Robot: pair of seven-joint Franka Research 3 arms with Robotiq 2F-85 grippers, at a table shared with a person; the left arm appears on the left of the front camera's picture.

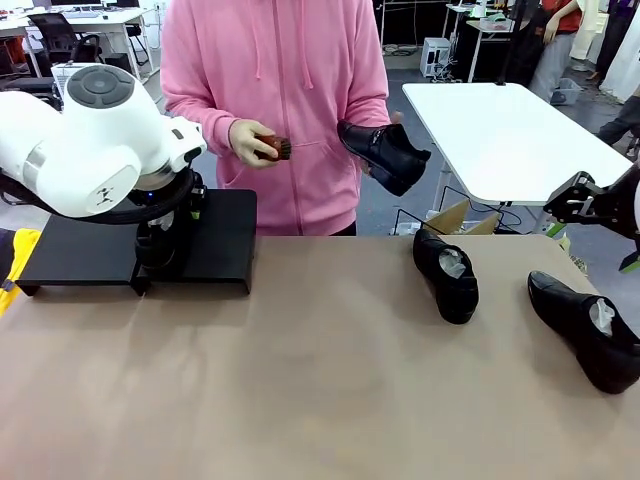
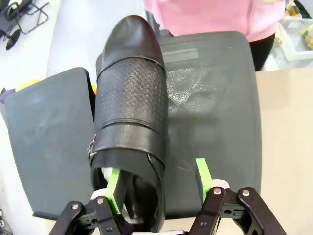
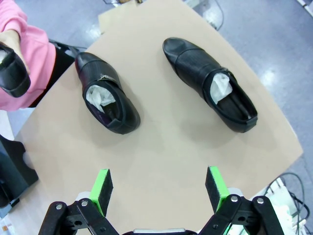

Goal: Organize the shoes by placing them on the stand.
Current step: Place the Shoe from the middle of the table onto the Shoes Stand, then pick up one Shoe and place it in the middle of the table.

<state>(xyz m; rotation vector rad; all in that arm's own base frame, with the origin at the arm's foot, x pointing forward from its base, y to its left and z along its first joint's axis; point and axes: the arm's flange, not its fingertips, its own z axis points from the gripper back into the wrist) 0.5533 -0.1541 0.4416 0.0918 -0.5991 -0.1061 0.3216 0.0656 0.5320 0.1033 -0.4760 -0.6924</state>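
Note:
A glossy black shoe (image 2: pixel 129 98) lies on the matte-black stand (image 2: pixel 215 98), toe pointing away from me. My left gripper (image 2: pixel 157 186) is open at its heel: one green finger (image 2: pixel 113 188) sits inside the shoe's opening, while the other finger (image 2: pixel 203 178) stands clear of its side. In the front view the left arm (image 1: pixel 90 140) hangs over the stand (image 1: pixel 220 240). Two more shoes (image 1: pixel 447 275) (image 1: pixel 585 328) with white paper inside lie on the table at the right. My right gripper (image 3: pixel 159 188) hovers open above them (image 3: pixel 107 100) (image 3: pixel 210 83). The person holds another shoe (image 1: pixel 385 155).
The person in a pink hoodie stands at the far side and holds a small brown brush (image 1: pixel 275 147) in the other hand. A white table (image 1: pixel 510 140) stands behind at the right. The tan tabletop (image 1: pixel 300 380) is bare in the middle and front.

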